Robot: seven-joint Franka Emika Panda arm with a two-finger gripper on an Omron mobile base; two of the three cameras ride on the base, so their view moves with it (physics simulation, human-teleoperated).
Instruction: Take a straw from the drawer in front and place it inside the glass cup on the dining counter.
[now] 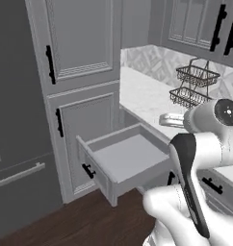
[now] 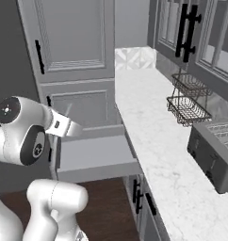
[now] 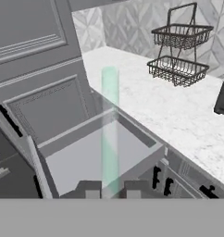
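- The arm [image 1: 195, 158] beside the drawer [image 1: 128, 161] has glossy white rounded shells.
- Dark grey bands mark its joints.
- A round dark cap with a pale centre closes the elbow joint.
- Fingertips [image 3: 90, 189] are small, dark, blocky.

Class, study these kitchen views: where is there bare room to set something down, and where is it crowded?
Free: the marble worktop between the tiled wall and the wire basket rack, and the open drawer, whose floor looks bare. Crowded: the worktop's right side, where the rack and the toaster stand close together.
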